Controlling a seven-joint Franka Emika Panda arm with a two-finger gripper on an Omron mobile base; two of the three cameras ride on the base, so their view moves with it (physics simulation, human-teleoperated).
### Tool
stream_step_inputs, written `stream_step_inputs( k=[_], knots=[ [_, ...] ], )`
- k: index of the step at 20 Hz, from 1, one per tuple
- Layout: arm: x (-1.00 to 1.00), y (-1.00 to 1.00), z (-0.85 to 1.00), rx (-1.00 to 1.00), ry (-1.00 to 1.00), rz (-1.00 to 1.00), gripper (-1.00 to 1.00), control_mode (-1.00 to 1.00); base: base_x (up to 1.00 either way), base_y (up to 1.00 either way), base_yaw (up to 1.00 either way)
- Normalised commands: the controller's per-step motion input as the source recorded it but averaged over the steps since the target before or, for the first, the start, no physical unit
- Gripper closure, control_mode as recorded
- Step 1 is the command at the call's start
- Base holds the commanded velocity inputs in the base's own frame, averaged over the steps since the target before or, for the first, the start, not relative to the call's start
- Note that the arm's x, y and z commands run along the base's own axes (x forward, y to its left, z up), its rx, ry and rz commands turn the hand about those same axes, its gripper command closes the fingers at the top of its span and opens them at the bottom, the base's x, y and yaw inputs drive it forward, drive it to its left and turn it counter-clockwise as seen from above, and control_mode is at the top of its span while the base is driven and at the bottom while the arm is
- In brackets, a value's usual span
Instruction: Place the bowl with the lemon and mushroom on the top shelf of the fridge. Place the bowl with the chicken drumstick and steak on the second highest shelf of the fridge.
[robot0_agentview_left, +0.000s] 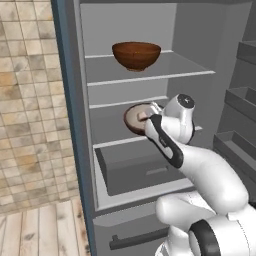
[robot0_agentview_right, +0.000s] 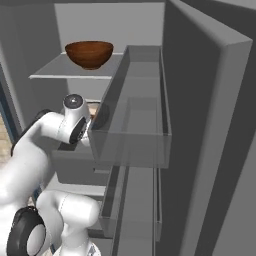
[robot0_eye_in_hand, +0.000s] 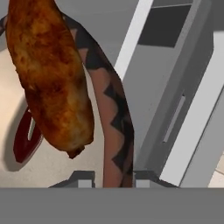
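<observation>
The large reddish-brown bowl (robot0_agentview_left: 136, 55) sits on the top shelf (robot0_agentview_left: 150, 75), left of centre. Lower, the pincer (robot0_eye_in_hand: 113, 183) is clamped on the patterned rim of the second bowl (robot0_agentview_left: 136, 119), which holds the chicken drumstick (robot0_eye_in_hand: 50, 83) and steak (robot0_eye_in_hand: 26, 140) just above the second highest shelf (robot0_agentview_left: 120, 141). To finish well, I judge the bowl should go down level, its base fully behind the shelf's near edge, before the grip opens. To the right, the door bins (robot0_agentview_right: 132, 117) stand near the arm, so withdrawing straight toward the near side looks safest; the drawer (robot0_agentview_left: 145, 172) below leaves little clearance.
</observation>
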Motion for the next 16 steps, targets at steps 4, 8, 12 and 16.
stream_step_inputs(
  k=[4, 8, 12, 16],
  knots=[
    [0.60, 0.00, -0.25, 0.00, 0.00, 0.00, 1.00, -1.00, 0.00, 0.00, 0.00],
    [0.56, 0.00, -0.34, 0.00, 0.00, 0.00, 1.00, -1.00, 0.00, 0.00, 0.00],
    [0.53, 0.00, -0.28, 0.00, 0.00, 0.00, 1.00, -1.00, 0.00, 0.00, 0.00],
    [0.64, 0.00, -0.18, 0.00, 0.00, 0.00, 1.00, -1.00, 0.00, 0.00, 0.00]
  ],
)
